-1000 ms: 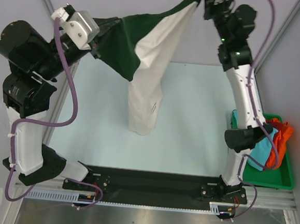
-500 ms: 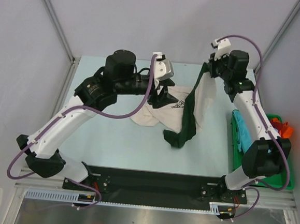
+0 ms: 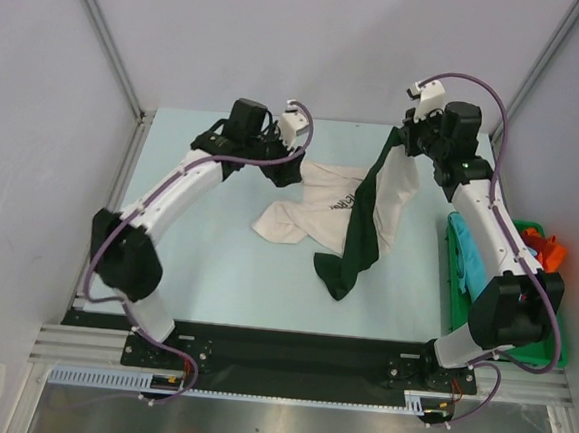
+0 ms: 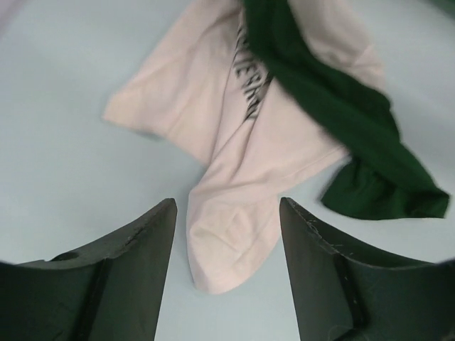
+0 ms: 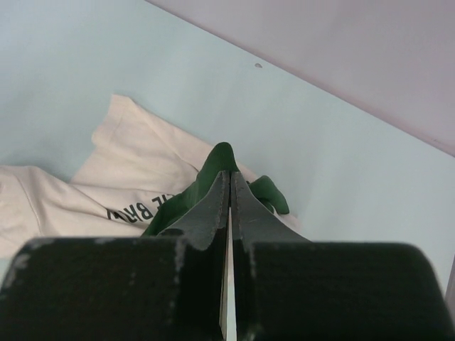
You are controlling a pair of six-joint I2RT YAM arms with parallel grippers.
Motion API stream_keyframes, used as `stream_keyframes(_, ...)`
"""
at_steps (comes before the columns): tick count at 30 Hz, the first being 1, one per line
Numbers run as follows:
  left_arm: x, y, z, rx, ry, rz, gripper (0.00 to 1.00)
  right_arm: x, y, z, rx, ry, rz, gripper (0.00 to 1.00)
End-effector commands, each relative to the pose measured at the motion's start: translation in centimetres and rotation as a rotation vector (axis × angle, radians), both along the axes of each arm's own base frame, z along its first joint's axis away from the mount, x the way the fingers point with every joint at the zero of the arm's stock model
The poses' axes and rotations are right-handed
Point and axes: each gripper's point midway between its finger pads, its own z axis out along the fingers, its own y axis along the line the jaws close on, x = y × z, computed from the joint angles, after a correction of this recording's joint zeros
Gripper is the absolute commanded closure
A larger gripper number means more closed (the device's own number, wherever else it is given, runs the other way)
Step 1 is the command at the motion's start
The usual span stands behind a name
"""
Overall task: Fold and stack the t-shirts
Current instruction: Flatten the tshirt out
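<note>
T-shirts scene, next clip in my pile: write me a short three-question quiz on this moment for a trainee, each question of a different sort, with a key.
1. True or false: the left gripper is shut on the cream t-shirt.
2. Which colour of cloth is pinched in the right gripper, going by its wrist view? A orange; B dark green; C teal.
3. Fill in: where the two cross, the dark green t-shirt lies ___ the cream t-shirt.

Key
1. False: it is open above the shirt and holds nothing.
2. B.
3. over.
</note>
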Motion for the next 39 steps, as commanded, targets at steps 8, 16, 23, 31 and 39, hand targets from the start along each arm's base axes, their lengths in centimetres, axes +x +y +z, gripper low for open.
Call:
stream_keyframes(8, 9.9, 1.3, -9.5, -0.089, 0.336, 0.127, 0.40, -2.1, -0.1, 3.8, -0.044, -0.074, 0.036, 1.00)
stream_keyframes(16, 15.7, 0.6, -12.6, -0.113, 0.315, 0.170, 0.39, -3.2, -0.7, 1.9, -0.072, -0.003, 0.018, 1.00)
stream_keyframes(23, 18.5, 0.2, -16.4, -0.117, 0.326, 0.214, 0.42, -4.6, 0.1, 2.0, -0.106, 0.042, 0.039, 1.00)
stream_keyframes(31, 21.1, 0.1, -18.1, -0.125, 0.287, 0.260, 0.41, -4.7, 0.2, 1.9, -0.113, 0.062, 0.011, 1.00)
stream_keyframes(39, 21.7, -1.2, -18.4, -0.180, 0.304, 0.245, 0.39, -5.4, 0.5, 1.7, -0.135, 0.075, 0.010, 1.00)
